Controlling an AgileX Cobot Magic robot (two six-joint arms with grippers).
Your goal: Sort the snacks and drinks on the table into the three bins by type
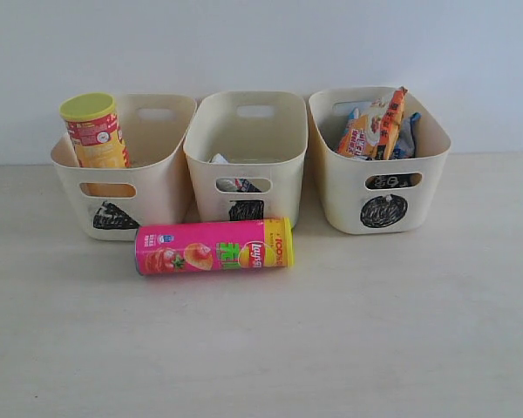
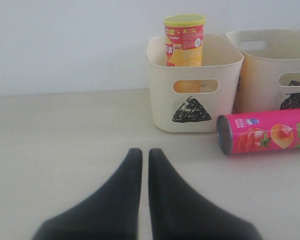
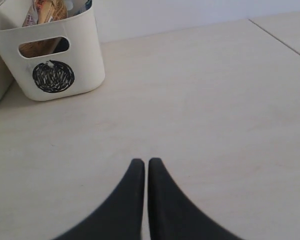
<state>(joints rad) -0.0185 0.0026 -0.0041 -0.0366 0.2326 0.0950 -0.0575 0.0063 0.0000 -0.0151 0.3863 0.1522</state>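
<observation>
The pink tube (image 1: 213, 246) lies on its side on the tabletop (image 1: 331, 331), just in front of the triangle bin (image 1: 161, 187) and square bin (image 1: 279, 174). The yellow tube (image 1: 94, 132) stands upright in the triangle bin. An orange bag (image 1: 376, 126) and a blue bag (image 1: 407, 135) stick up from the circle bin (image 1: 349, 196). Low in the square bin a carton (image 1: 220, 160) shows, mostly hidden. The left tool (image 2: 145, 152) and right tool (image 3: 144, 162) are both closed, holding nothing, over the tabletop.

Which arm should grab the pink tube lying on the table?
Probably the left: the left gripper faces the pink tube and the triangle bin holding the yellow tube. The right gripper faces the circle bin instead.
</observation>
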